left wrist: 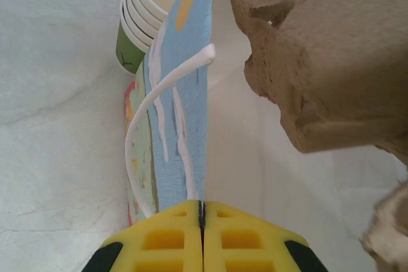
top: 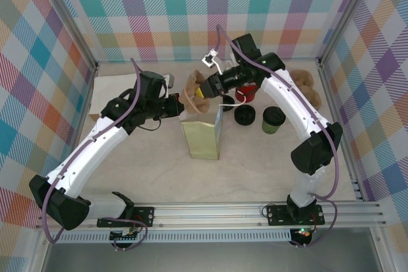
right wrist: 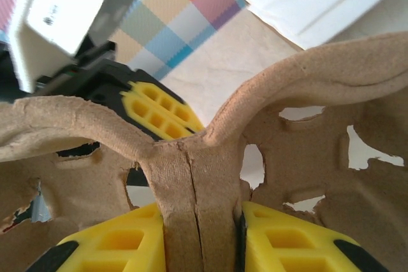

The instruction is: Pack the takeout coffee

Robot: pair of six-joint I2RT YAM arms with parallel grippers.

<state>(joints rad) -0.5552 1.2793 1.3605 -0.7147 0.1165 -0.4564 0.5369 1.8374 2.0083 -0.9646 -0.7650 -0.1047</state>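
Two robot arms work over a table walled in bright plaid. At far left a white sheet [top: 113, 93] lies flat by the wall. The left gripper [top: 177, 107] reaches in to the upper edge of an upright bag [top: 203, 137] at centre. Its wrist camera shows the yellow fingers [left wrist: 166, 237] pressed together on the edge of the bag's blue printed panel [left wrist: 185, 93], with a white handle [left wrist: 150, 103] looping beside it. Beyond that panel sits a nested stack of cups [left wrist: 137, 23] with green walls and cream insides.

Just behind the bag, the right gripper [top: 203, 92] holds a brown pulp tray [top: 190, 97] above the table, near the bag's mouth. In the right wrist view the jaws [right wrist: 203, 234] are clamped on the tray's central ridge, and the tray's arched walls [right wrist: 306, 74] spread to either side. The same tray [left wrist: 331, 62] looms at the right of the left wrist view.

To the right, partly under the right arm, stands a red cup [top: 243, 95], with a loose black lid [top: 244, 116] in front of it. The coffee [top: 273, 120], green-walled and dark on top, stands on the table just right of that lid, apart from the bag and from both grippers. More pulp trays [top: 307, 87] sit at far right.
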